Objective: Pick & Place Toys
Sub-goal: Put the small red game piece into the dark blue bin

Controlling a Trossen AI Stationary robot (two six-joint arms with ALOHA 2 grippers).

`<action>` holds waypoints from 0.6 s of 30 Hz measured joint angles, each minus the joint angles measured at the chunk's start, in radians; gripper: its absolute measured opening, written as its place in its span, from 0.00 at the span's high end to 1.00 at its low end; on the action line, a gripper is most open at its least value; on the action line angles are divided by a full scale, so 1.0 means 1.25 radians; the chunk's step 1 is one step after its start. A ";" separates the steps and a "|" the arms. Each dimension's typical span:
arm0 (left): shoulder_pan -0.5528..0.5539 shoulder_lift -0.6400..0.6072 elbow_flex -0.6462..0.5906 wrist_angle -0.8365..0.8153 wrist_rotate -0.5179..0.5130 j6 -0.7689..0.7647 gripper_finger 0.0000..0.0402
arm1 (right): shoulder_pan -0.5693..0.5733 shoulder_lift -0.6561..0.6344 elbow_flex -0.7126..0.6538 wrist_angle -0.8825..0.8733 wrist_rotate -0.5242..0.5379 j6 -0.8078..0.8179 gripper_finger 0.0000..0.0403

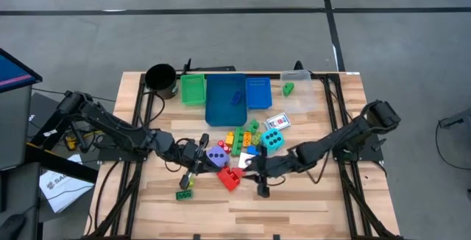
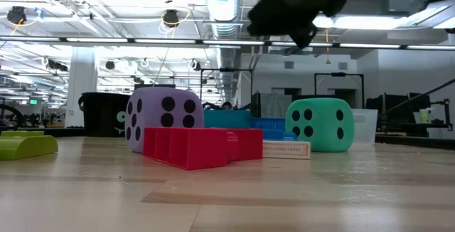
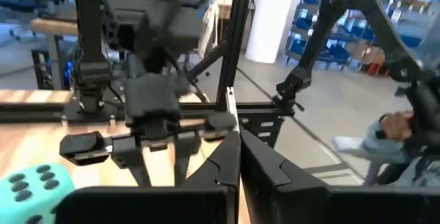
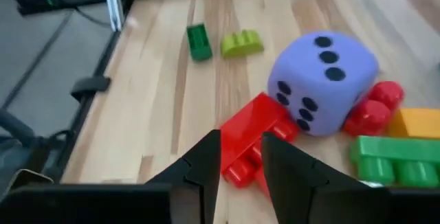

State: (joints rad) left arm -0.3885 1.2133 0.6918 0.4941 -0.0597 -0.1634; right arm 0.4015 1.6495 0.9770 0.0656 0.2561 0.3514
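The toys lie in a heap at mid-table: a purple dice [image 1: 216,156], a red brick [image 1: 229,177], a teal dice [image 1: 272,140], cards [image 1: 277,121] and several small bricks. My right gripper [image 4: 240,157] hovers over the red brick [image 4: 256,129], pointing slantwise down, slightly open with nothing between its fingers. In the high view the right gripper [image 1: 250,168] sits just right of the red brick. My left gripper [image 1: 199,159] is left of the purple dice, held level above the table, shut and empty [image 3: 238,159].
Along the far edge stand a black cup [image 1: 160,80], a green tray [image 1: 193,89], a large blue tray [image 1: 224,100], a small blue tray [image 1: 258,93] and a clear tray [image 1: 303,96] holding a green brick [image 1: 288,88]. Two greenish bricks [image 1: 184,192] lie near the left front.
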 joint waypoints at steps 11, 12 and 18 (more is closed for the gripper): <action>-0.003 -0.056 0.000 -0.077 0.001 -0.043 1.00 | -0.068 0.167 0.356 -0.521 -0.018 -0.058 0.64; -0.003 -0.074 0.000 -0.094 0.001 -0.044 1.00 | -0.073 0.184 0.379 -0.543 -0.026 -0.067 0.61; -0.006 -0.264 0.001 -0.270 -0.009 -0.029 1.00 | -0.094 0.258 0.441 -0.615 -0.046 -0.078 0.43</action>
State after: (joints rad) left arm -0.3963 0.8838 0.6932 0.1560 -0.0704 -0.1994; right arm 0.2844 1.9723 1.5283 -0.7037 0.1986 0.2543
